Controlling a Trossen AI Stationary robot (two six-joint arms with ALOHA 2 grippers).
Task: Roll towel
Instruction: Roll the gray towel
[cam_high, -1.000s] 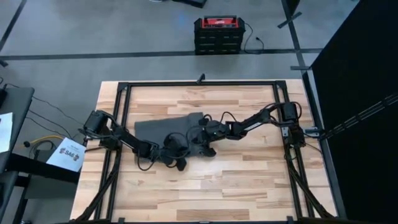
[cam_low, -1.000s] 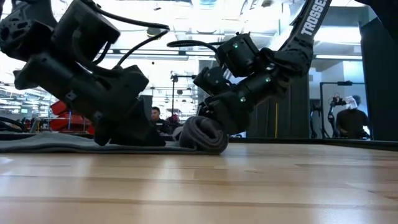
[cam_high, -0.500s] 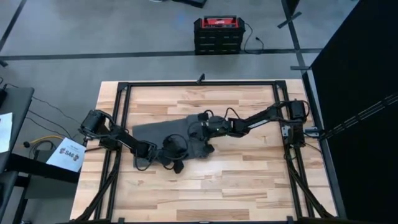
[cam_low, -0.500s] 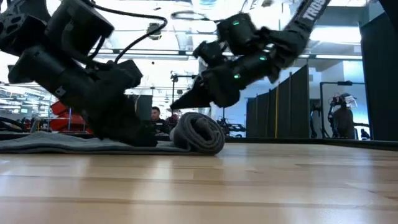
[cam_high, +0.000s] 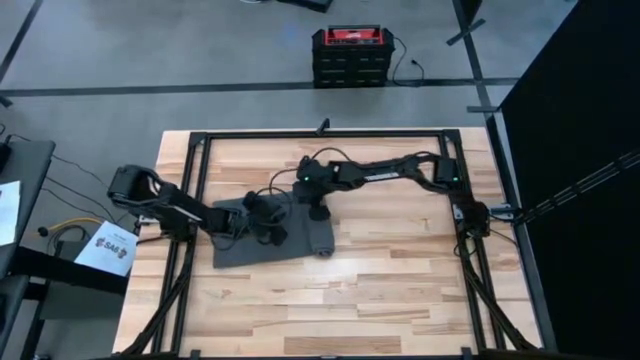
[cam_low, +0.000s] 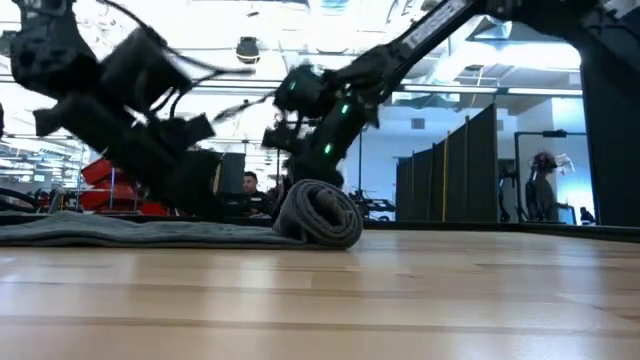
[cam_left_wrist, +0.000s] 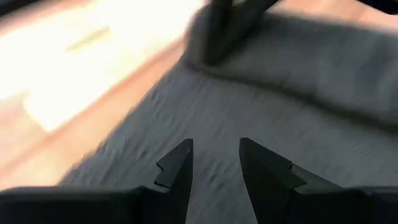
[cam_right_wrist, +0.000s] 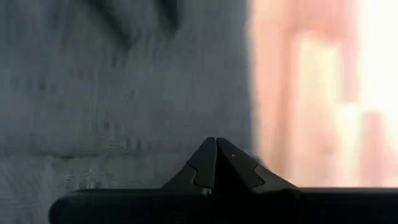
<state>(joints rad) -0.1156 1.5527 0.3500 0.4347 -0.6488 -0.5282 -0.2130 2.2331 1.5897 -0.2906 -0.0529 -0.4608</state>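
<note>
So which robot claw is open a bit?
The left gripper: its fingers stand apart over the towel. The right gripper is pinched shut.

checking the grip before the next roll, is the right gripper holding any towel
No, the right gripper has its fingertips pressed together with nothing between them, above the towel.

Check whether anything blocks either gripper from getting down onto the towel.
Nothing visible does. The left gripper, slightly open, hangs right over the flat part of the towel. The right gripper, shut, is above the rolled end. Only cloth lies beneath them.
</note>
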